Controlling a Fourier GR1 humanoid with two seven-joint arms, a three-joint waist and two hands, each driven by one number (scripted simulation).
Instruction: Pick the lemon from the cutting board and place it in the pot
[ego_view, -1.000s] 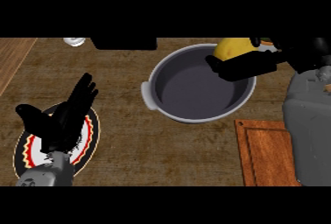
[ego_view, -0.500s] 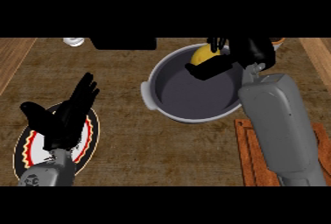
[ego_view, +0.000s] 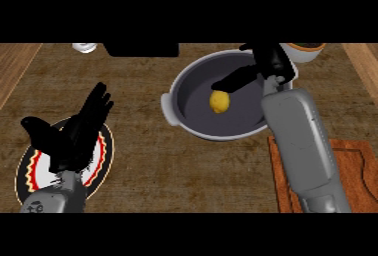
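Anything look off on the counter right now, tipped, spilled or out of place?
Nothing stands out. The lemon lies inside the pot, which sits upright. The right hand is over the pot, fingers off the lemon. The left hand rests open above the plate. The cutting board lies flat at the right.

The small yellow oval lemon (ego_view: 219, 102) lay inside the round grey metal pot (ego_view: 193, 71), which stood at the counter's far middle. The right hand (ego_view: 267, 67) hung over the pot's right rim, fingers apart, just behind the lemon. The brown rectangular wooden cutting board (ego_view: 354, 170) lay before the pot, to the right. The round white plate with a red and yellow patterned rim (ego_view: 104, 159) lay at the near left, under the left hand (ego_view: 70, 135).
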